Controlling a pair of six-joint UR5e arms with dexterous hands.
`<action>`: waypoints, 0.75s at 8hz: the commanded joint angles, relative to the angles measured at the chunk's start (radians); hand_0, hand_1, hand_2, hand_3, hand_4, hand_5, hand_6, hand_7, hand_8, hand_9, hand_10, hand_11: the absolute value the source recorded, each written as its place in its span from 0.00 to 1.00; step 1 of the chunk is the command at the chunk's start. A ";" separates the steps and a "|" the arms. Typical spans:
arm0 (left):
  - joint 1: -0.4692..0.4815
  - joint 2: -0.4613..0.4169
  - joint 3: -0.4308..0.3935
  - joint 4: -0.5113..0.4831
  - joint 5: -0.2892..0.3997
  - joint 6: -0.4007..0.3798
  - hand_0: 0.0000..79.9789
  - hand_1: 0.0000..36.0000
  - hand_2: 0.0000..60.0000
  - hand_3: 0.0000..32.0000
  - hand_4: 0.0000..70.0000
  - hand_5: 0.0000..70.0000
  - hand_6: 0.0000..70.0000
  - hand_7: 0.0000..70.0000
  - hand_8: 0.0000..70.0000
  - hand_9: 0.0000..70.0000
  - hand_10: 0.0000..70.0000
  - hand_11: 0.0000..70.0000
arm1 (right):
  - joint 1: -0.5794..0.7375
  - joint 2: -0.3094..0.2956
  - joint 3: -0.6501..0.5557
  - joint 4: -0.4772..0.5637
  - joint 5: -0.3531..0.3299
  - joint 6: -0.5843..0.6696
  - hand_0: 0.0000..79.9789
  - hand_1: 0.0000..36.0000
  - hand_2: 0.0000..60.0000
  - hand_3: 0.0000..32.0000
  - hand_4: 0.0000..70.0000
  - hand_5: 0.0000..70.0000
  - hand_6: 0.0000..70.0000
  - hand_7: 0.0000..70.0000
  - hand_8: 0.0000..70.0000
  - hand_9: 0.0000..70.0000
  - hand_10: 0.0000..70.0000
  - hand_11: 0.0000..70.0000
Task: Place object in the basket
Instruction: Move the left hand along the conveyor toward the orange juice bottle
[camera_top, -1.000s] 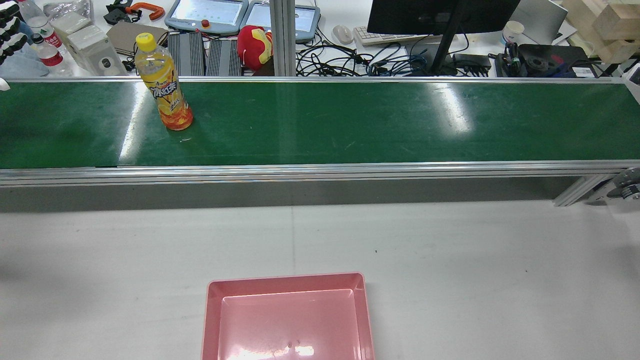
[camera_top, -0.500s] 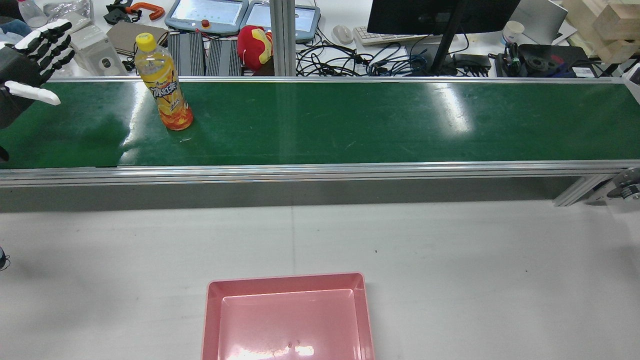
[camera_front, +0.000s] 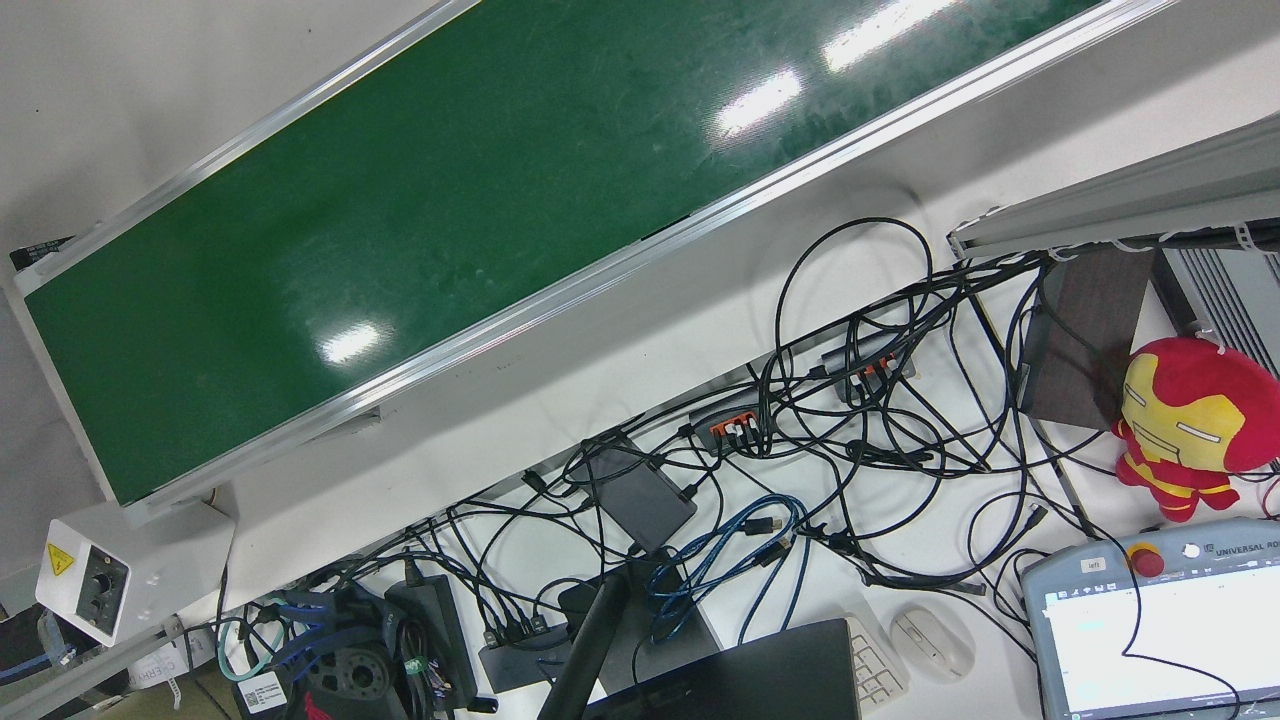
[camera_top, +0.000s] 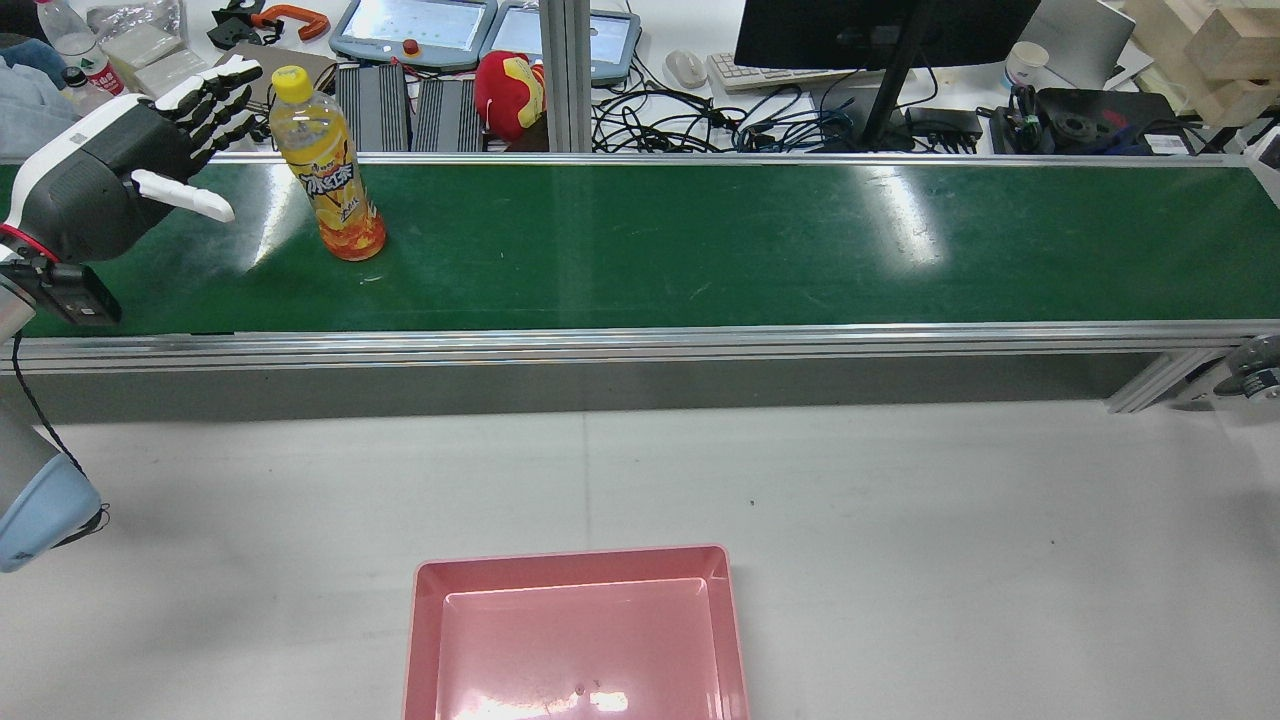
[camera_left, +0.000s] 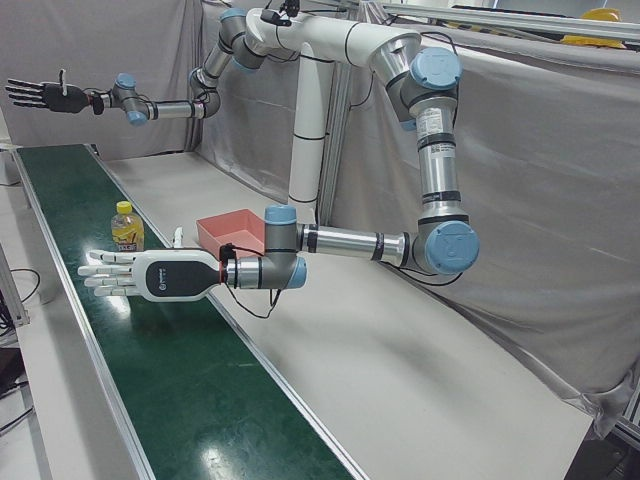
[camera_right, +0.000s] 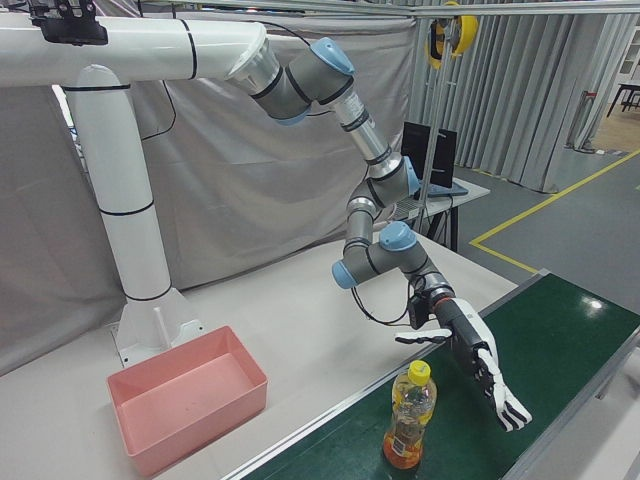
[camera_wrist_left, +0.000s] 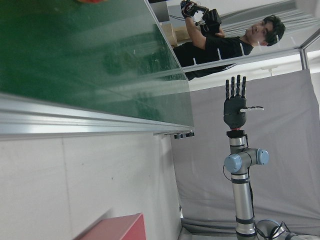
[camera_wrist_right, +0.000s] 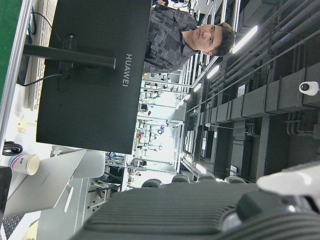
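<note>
An orange drink bottle with a yellow cap stands upright on the green conveyor belt, toward its left end. My left hand is open, fingers spread, just left of the bottle and apart from it. The hand also shows in the left-front view beside the bottle, and in the right-front view near the bottle. The empty pink basket sits on the white table near the front edge. My right hand is open and raised high at the far end.
Behind the belt is a cluttered desk with a monitor, cables, a red plush toy and tablets. The belt's aluminium rail runs between the belt and the table.
My left hand has come in from the left edge and moved right along the belt toward the bottle. The bottle and basket have not moved.
</note>
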 joint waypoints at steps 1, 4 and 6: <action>0.050 -0.104 0.059 0.040 0.002 0.002 0.69 0.27 0.00 0.00 0.09 0.27 0.00 0.00 0.03 0.06 0.05 0.10 | 0.000 0.000 0.001 0.000 0.000 0.000 0.00 0.00 0.00 0.00 0.00 0.00 0.00 0.00 0.00 0.00 0.00 0.00; 0.058 -0.126 0.076 0.043 0.004 -0.001 0.69 0.27 0.00 0.00 0.13 0.29 0.00 0.00 0.04 0.07 0.06 0.11 | 0.000 0.000 0.002 0.000 0.000 0.000 0.00 0.00 0.00 0.00 0.00 0.00 0.00 0.00 0.00 0.00 0.00 0.00; 0.058 -0.151 0.076 0.062 0.007 0.001 0.70 0.28 0.00 0.00 0.17 0.32 0.00 0.00 0.04 0.08 0.08 0.14 | 0.000 0.000 0.002 0.000 0.000 0.000 0.00 0.00 0.00 0.00 0.00 0.00 0.00 0.00 0.00 0.00 0.00 0.00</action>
